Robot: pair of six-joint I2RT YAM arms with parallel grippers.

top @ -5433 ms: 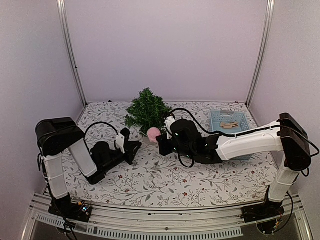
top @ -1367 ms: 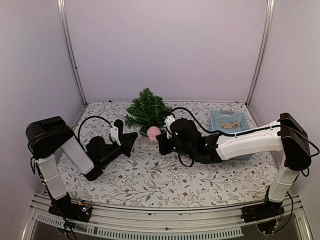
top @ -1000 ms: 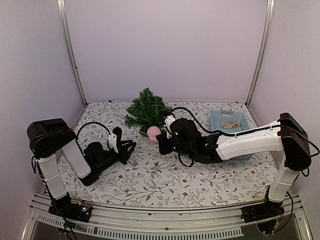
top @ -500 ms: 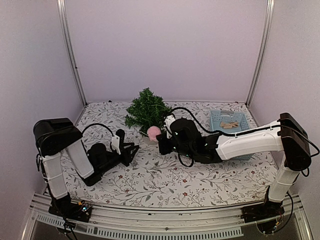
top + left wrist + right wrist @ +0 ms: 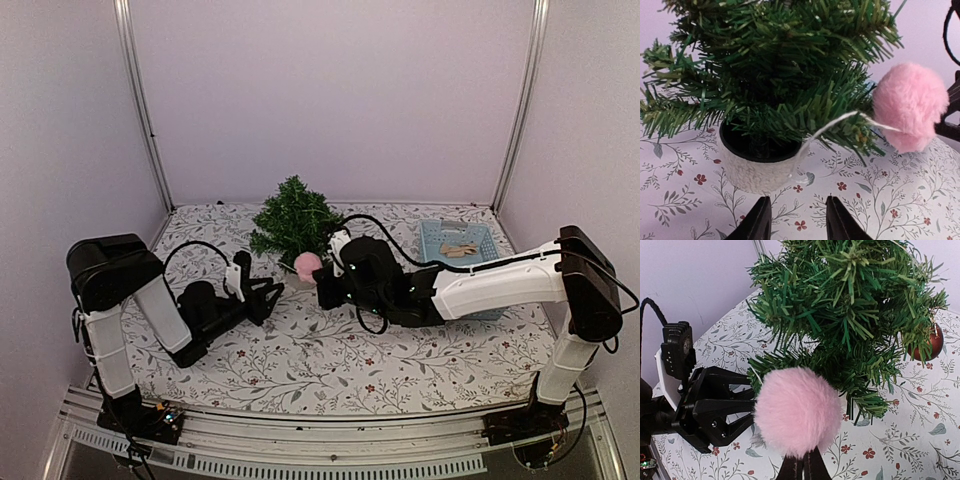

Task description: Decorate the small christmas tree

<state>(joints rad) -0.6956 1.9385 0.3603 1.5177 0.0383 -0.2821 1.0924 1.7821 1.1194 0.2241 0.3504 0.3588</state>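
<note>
Looking from your left, you find the left gripper [image 5: 268,292] low over the floral table [image 5: 330,365], its fingers slightly parted around nothing. The small christmas tree [image 5: 293,222] stands just beyond, mid-back. The right gripper [image 5: 802,464] pinches a pink pompom [image 5: 797,411] beside its lower branches.

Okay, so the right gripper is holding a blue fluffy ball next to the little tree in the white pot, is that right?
Not quite. The fluffy ball is pink, not blue, as the right wrist view shows. The rest stands: the right gripper holds it next to the little tree in its white pot.
</note>
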